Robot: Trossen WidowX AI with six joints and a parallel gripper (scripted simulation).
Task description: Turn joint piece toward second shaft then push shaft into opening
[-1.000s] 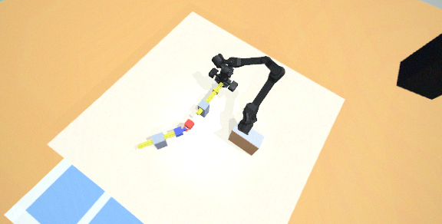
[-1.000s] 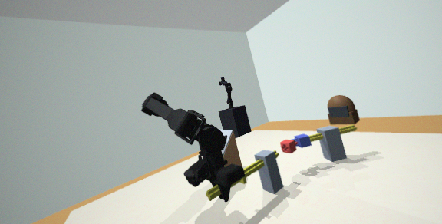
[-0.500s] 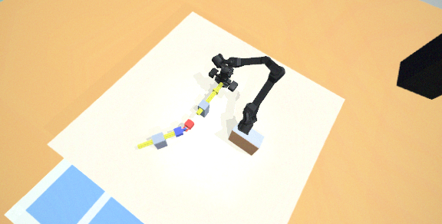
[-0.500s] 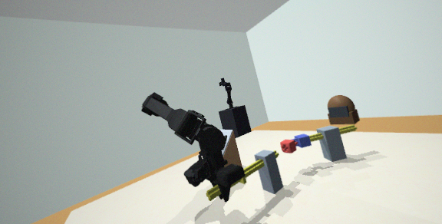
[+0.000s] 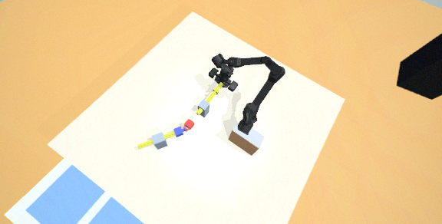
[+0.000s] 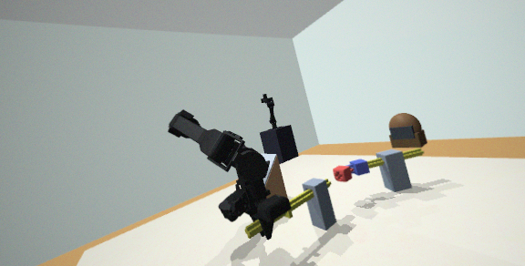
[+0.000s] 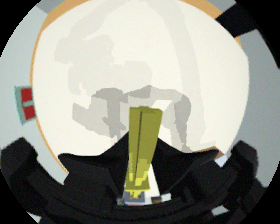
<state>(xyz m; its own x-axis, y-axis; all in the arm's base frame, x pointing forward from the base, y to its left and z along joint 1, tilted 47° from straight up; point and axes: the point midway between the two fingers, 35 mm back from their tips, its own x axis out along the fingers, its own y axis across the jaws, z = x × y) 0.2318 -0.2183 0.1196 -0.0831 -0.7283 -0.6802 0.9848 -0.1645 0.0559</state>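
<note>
Though the red joint piece point(image 5: 189, 124) point(image 6: 342, 173), ungripped, seems turned toward the second shaft point(image 5: 211, 97) point(image 6: 302, 199) point(image 7: 144, 137), insertion remains: gap visible. End effector point(image 5: 222, 84) point(image 6: 268, 226) point(image 7: 139, 133): clamped on that shaft's outer stretch. Shaft: through its block point(image 5: 203, 108) point(image 6: 321, 205), long axis running toward the joint piece; release outstanding.

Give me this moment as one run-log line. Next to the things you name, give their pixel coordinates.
gripper point(image 5: 222, 84) point(image 6: 269, 226) point(image 7: 139, 133): shut on second shaft point(image 5: 211, 97) point(image 6: 301, 199) point(image 7: 145, 132) | joint piece point(image 5: 189, 124) point(image 6: 342, 173): released | shaft tip: short of opening | next: likely push
</note>
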